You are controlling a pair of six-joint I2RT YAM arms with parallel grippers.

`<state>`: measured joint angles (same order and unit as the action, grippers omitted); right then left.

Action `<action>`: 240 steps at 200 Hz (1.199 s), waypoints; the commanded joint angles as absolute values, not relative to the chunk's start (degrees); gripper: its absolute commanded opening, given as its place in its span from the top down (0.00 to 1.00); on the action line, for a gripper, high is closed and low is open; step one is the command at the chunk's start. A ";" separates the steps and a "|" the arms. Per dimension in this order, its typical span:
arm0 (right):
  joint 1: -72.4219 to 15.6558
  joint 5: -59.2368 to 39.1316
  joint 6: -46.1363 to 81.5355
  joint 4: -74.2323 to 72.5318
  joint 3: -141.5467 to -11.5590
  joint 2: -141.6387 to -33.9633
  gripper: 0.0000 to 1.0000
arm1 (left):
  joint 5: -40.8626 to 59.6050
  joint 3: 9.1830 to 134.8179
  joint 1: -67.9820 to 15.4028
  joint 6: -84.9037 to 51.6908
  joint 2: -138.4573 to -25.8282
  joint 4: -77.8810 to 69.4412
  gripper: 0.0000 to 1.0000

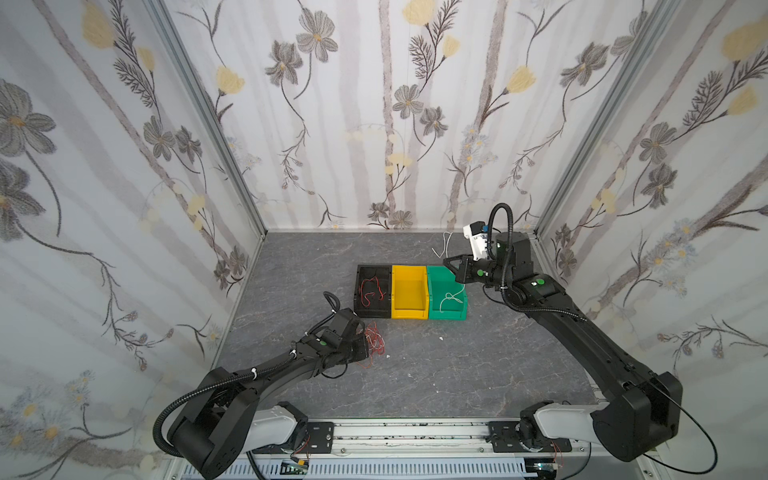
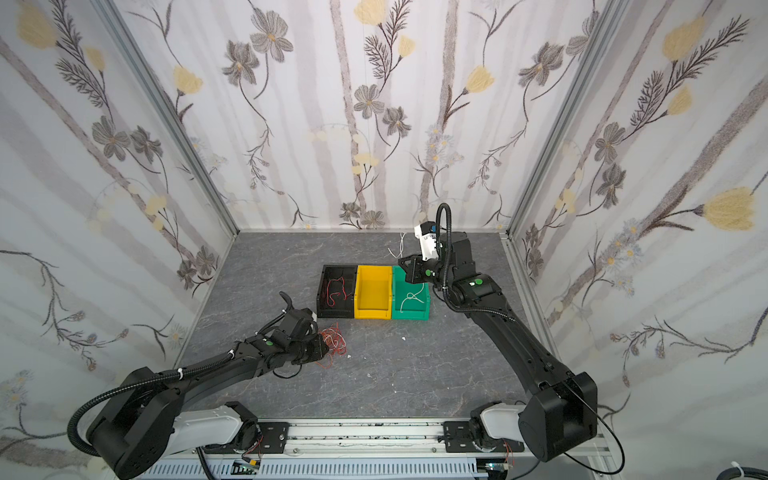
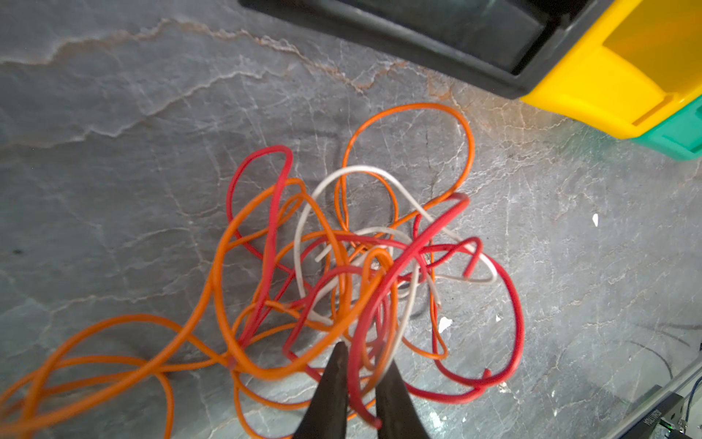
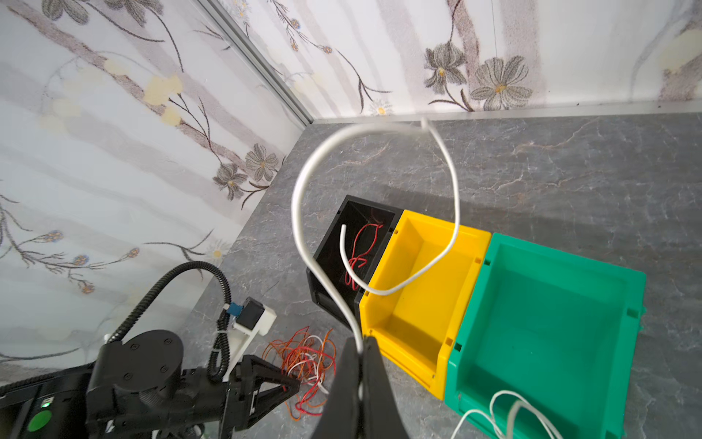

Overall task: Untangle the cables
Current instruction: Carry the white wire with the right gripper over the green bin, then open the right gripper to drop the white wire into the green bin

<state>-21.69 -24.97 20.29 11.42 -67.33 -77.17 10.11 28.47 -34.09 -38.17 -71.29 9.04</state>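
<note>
Matte black arms [image 1: 582,332] on white base links [image 1: 274,424]; ribbed black hoses [image 1: 505,286], green round stickers [image 1: 540,282] behind tapered black claws [image 4: 361,340].

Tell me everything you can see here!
black bin: one, black, left of row
red cable: at least one, red, inside the black bin
yellow bin: one, yellow, middle of the row, empty
green bin: one, green, right end
looped cable: one, white, inside the green bin
tangled cables: one heap, red-orange-white, in front of the black bin
held cable: one, white, curling from the right gripper
table: one, grey, underneath
left gripper: one, black, closed on tangle strands
right gripper: one, black, shut on the held cable
</note>
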 commanded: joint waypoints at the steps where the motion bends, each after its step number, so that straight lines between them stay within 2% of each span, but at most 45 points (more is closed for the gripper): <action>1: -21.30 -26.28 16.28 5.18 -67.68 -80.32 1.00 | 9.67 28.33 -34.17 -39.20 -71.45 7.68 0.83; 81: -18.23 -30.78 13.96 -0.19 -62.76 -89.58 1.00 | 9.05 28.65 -34.15 -39.55 -71.94 8.29 0.83; 150: -18.19 -25.82 15.30 6.35 -59.07 -91.03 1.00 | 8.88 29.06 -34.15 -39.64 -71.93 8.13 0.83; 240: -18.15 -21.14 20.03 19.04 -65.77 -100.25 1.00 | 8.57 30.06 -34.85 -39.29 -73.81 8.47 0.83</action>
<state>-18.15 -23.46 18.98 14.02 -62.41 -97.47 9.19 29.50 -34.79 -39.16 -73.28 8.82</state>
